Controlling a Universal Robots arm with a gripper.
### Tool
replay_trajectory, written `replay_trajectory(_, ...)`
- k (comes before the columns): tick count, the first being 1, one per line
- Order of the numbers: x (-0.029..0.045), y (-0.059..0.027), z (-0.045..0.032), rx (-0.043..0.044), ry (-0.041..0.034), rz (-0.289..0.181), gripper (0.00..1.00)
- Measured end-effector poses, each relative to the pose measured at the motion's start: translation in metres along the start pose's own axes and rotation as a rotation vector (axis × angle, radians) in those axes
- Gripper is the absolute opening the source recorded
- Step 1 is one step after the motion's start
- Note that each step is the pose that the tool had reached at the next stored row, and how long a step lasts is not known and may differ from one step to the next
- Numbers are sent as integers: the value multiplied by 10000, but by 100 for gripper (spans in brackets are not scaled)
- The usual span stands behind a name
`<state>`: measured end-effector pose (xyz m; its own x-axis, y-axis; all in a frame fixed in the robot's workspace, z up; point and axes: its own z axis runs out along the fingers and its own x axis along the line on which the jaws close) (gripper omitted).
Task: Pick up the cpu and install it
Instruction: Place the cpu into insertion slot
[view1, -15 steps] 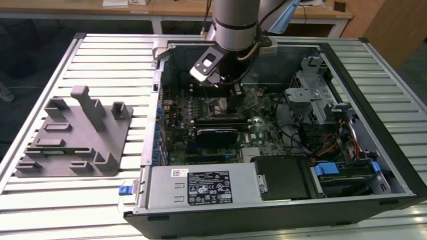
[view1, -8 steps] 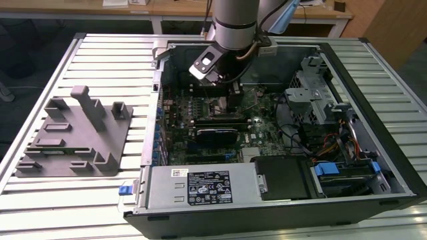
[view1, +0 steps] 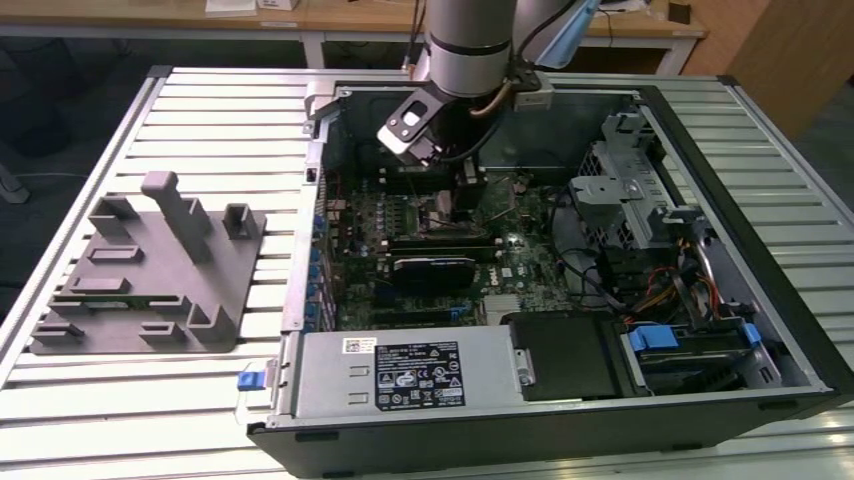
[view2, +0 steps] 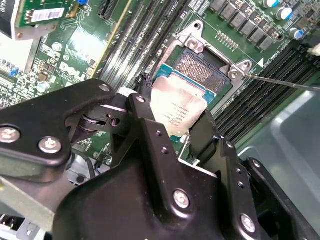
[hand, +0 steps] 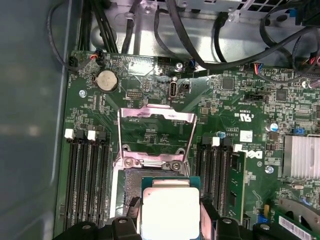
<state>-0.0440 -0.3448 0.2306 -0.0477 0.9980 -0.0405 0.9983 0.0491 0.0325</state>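
1. Silver arm (view1: 467, 40) reaches into the open computer case (view1: 747, 300), gripper (view1: 457, 195) low over the motherboard (view1: 521, 225).
2. Second wrist view: fingers (view2: 202, 135) clamped on the cpu (view2: 175, 107), above the socket (view2: 197, 67).
3. First wrist view: cpu just beside the raised load plate (hand: 156, 114).

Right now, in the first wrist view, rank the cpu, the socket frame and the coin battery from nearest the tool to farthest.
1. cpu: gripped in the tool.
2. socket frame: swung open, just past the cpu.
3. coin battery: beyond the frame, near the edge of the board.
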Motion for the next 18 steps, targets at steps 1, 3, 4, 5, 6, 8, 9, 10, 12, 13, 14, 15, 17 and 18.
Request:
replay_trajectory(1,4,0,7,2,0,35,54)
replay_trajectory(3,14,0,26,5,-3,105,54)
replay_trajectory(4,20,0,37,7,-3,138,54)
replay_trajectory(5,26,0,49,8,-5,168,54)
replay_trajectory(6,35,0,60,9,-5,185,54)
replay_trajectory(8,54,-2,79,9,-6,194,54)
replay_trajectory(9,61,-3,89,7,-6,194,54)
replay_trajectory(10,65,-5,100,6,-6,194,54)
replay_trajectory(12,73,-12,119,-4,-6,194,54)
replay_trajectory(13,76,-15,127,-7,-6,194,54)
replay_trajectory(14,78,-17,134,-9,-6,195,54)
replay_trajectory(15,81,-18,141,-10,-6,194,54)
replay_trajectory(17,88,-20,151,-10,-7,194,54)
replay_trajectory(18,92,-21,153,-10,-8,194,54)
